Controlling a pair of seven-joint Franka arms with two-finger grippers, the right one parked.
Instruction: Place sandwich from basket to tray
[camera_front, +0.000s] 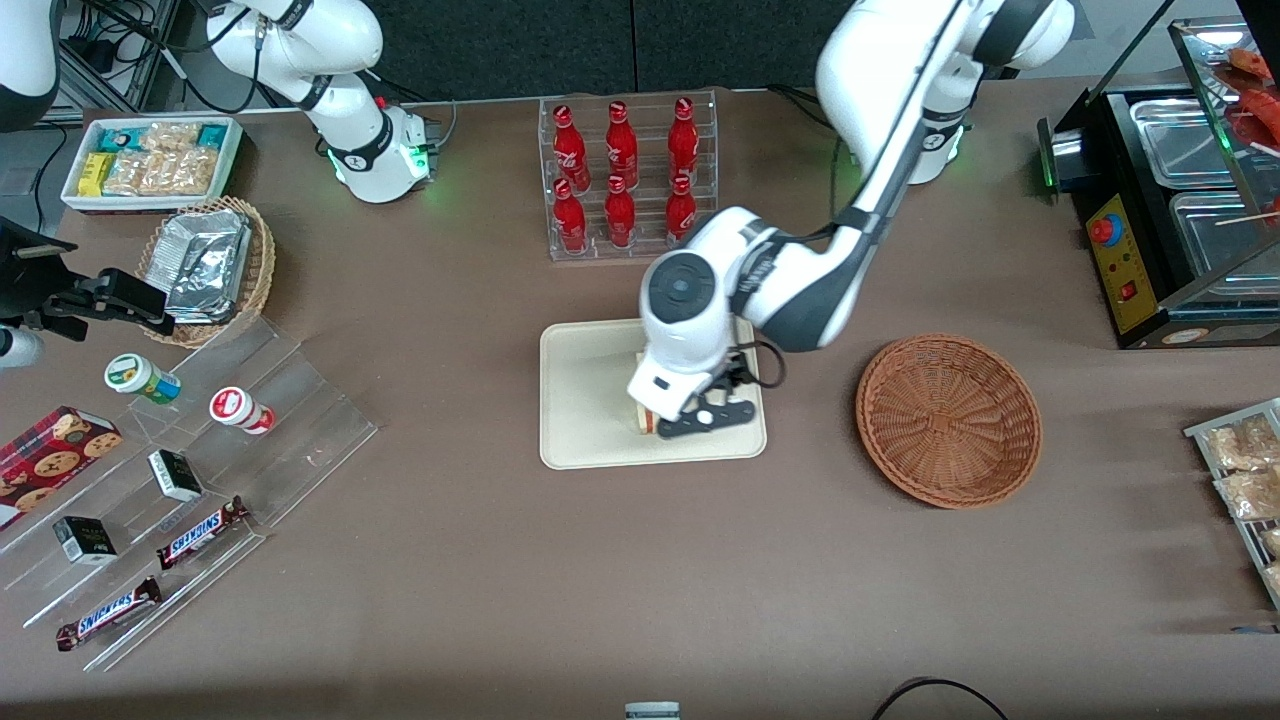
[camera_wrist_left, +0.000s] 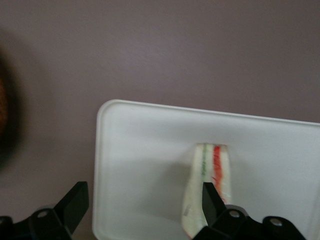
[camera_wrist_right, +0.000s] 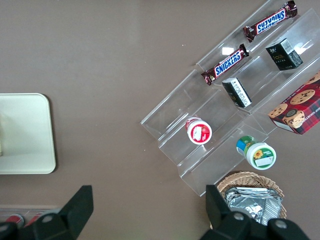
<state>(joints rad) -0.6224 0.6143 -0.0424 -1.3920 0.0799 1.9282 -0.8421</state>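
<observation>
The sandwich lies on the tray, directly under the gripper, whose fingers are spread wide with both tips well above the bread. The basket, well to one side, sits empty. Only the arm's retreat appears left.

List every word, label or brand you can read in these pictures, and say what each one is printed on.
"SNICKERS": on two candy bars on the clear stepped stand.
Red bottles: white script too small to read.
Black boxes, round tubs, cookie box, control panel: print unreadable.
No text on the sandwich, the tray, the basket or the gripper, open above the tray.
</observation>
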